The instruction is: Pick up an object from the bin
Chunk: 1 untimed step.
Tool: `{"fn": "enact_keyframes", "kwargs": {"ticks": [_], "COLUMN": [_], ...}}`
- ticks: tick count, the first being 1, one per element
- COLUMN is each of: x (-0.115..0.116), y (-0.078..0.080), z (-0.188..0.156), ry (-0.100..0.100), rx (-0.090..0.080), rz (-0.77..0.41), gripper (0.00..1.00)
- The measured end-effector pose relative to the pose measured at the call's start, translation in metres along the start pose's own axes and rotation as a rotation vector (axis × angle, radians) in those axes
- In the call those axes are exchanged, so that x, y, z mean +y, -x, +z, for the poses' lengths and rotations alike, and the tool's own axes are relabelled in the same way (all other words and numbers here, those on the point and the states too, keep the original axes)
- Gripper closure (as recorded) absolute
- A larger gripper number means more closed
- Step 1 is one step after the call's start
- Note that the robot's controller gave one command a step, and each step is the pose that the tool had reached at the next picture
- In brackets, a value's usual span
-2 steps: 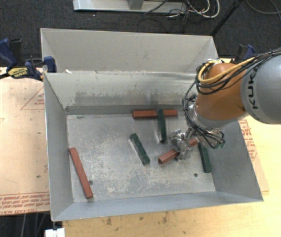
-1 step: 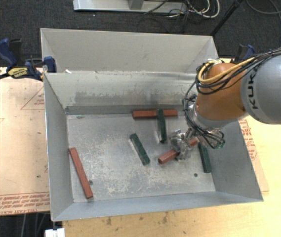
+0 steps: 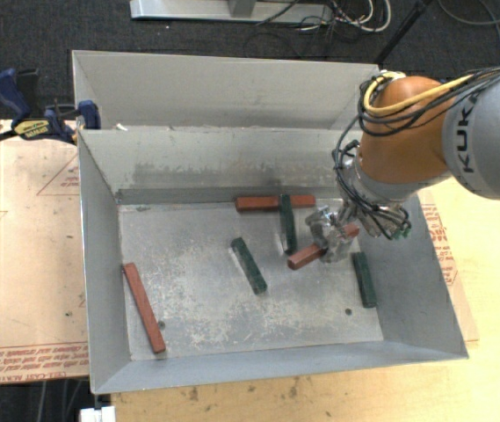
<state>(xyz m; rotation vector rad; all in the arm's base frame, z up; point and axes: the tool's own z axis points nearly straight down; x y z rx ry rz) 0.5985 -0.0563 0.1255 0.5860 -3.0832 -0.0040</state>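
So | gripper [image 3: 330,244] at right end of short red block [image 3: 302,258] | grip: can't tell | green bar [image 3: 364,280] just beside that block

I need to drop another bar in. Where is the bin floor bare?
Bare floor lies between the long red bar at the left and the middle green bar, and along the front wall. It is crowded at the back right, round the gripper.

Three red-brown bars [image 3: 144,309] and three dark green bars [image 3: 249,265].
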Motion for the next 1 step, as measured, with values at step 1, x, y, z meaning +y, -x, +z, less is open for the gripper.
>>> {"fn": "enact_keyframes", "kwargs": {"ticks": [1], "x": [-0.0103], "y": [-0.0248], "z": [-0.1445], "ry": [-0.004], "rx": [-0.007], "rz": [-0.037], "gripper": [1.00]}}
